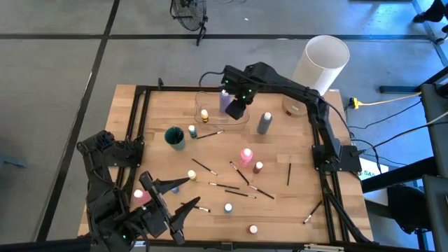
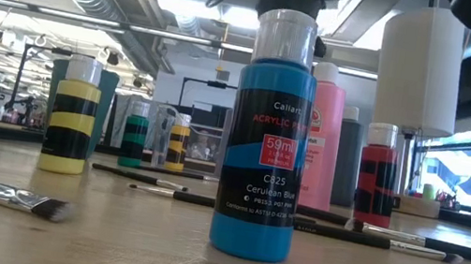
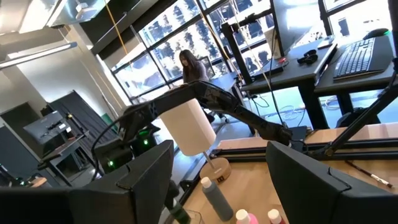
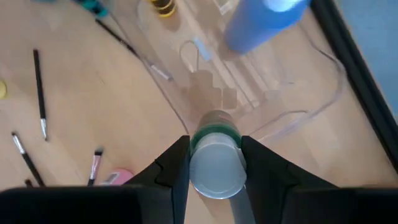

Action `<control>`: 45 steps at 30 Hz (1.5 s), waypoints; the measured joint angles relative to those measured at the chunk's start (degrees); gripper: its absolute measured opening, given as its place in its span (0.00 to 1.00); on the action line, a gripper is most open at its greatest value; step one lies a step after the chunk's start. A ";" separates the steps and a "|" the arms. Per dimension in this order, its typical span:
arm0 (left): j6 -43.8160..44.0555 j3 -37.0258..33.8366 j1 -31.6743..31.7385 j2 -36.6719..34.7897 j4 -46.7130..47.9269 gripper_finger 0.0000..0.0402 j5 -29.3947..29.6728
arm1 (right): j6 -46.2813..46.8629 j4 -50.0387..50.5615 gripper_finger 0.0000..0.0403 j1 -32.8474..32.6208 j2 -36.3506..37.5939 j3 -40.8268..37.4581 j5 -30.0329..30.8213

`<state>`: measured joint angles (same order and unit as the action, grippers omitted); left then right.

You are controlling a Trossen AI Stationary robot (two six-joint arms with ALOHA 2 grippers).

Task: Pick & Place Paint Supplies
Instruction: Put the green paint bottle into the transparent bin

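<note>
Beyond the wooden table (image 1: 273,150) lies grey floor, and the low view shows a long workshop with ceiling lights. My right gripper (image 4: 214,165) hangs at the far edge over a clear plastic tray (image 4: 292,118); only its wrist view shows the fingers closed on a small white-capped bottle (image 4: 214,168), a purple bottle (image 4: 258,25) standing in the tray. My left gripper (image 3: 214,180) waits open at the near corner. Brushes (image 1: 241,173) and bottles scatter between; a blue bottle (image 2: 266,137) blocks the low view.
</note>
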<state>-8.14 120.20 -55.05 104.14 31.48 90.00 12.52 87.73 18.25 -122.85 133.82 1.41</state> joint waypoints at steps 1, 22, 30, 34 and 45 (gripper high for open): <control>0.63 0.00 0.01 0.00 0.50 0.63 -0.01 | -0.88 -0.16 0.30 -0.19 -0.39 0.00 -0.02; 5.52 0.00 -0.04 -0.02 4.74 0.63 0.00 | -1.58 -4.05 0.30 -1.91 -4.71 -0.47 1.10; 5.50 0.00 -0.04 -0.02 4.77 0.63 -0.01 | 1.23 -5.37 0.30 -2.64 -5.76 -1.06 4.18; 5.48 0.01 -0.04 -0.02 4.77 0.63 -0.01 | 2.76 -5.68 0.30 -3.02 -5.85 -1.44 4.45; 5.46 0.00 0.57 -0.02 4.77 0.63 0.01 | 2.00 -5.92 0.30 -3.82 -5.81 -1.44 4.52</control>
<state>-2.68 120.20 -54.48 104.12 36.25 90.02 14.52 81.82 14.43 -128.66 132.38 5.93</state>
